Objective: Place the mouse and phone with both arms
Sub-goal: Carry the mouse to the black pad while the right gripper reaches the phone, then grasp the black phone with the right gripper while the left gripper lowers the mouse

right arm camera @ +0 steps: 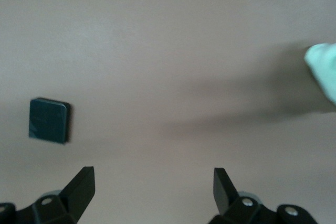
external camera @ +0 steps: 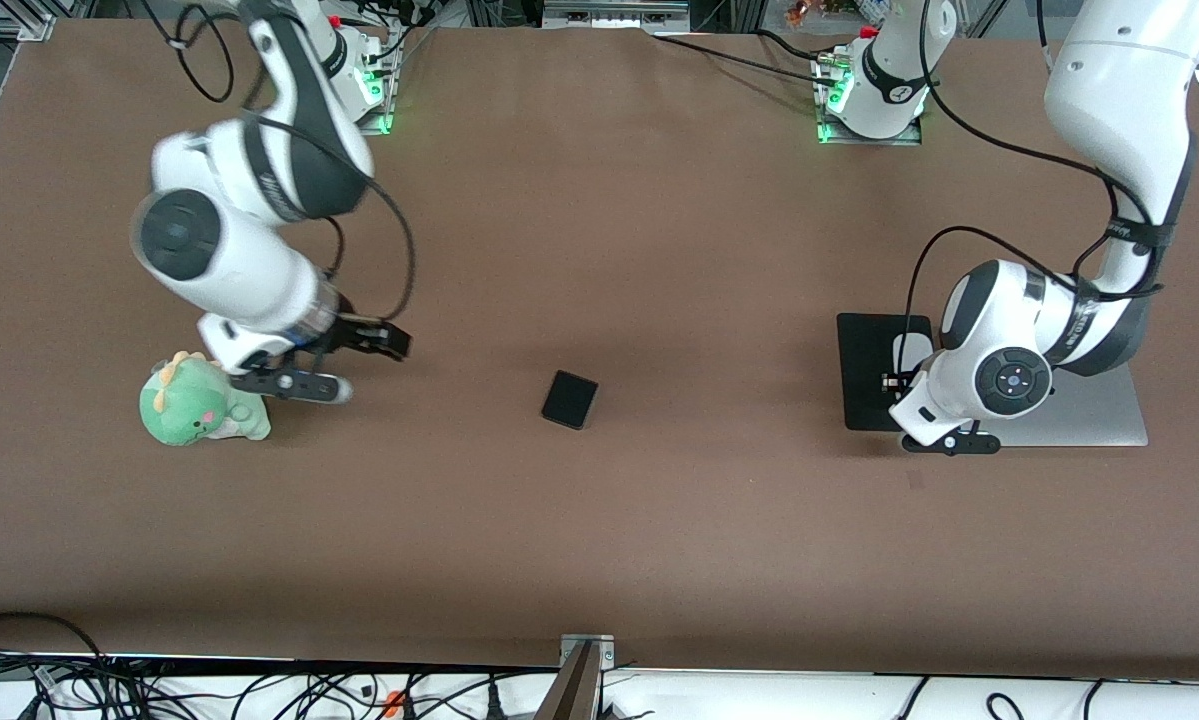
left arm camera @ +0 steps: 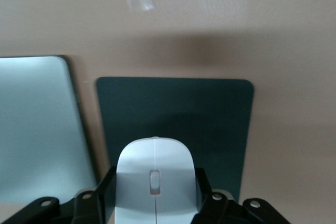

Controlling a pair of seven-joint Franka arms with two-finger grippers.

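Note:
The white mouse [left arm camera: 154, 179] sits between my left gripper's [left arm camera: 155, 198] fingers, which press on both its sides, over the black mouse pad [left arm camera: 210, 114]. In the front view the mouse [external camera: 911, 350] shows as a white patch over the pad [external camera: 864, 370], under the left gripper [external camera: 894, 381]. The black phone [external camera: 570, 399] lies flat on the table's middle. My right gripper [external camera: 391, 344] is open and empty over bare table, between the phone and a green plush. In the right wrist view the gripper [right arm camera: 154, 190] is wide open, with the phone [right arm camera: 48, 120] off to one side.
A green dinosaur plush [external camera: 199, 400] stands toward the right arm's end of the table, and its edge shows in the right wrist view [right arm camera: 323, 69]. A silver slab [external camera: 1089, 415] lies beside the mouse pad under the left arm, and it also shows in the left wrist view [left arm camera: 37, 129].

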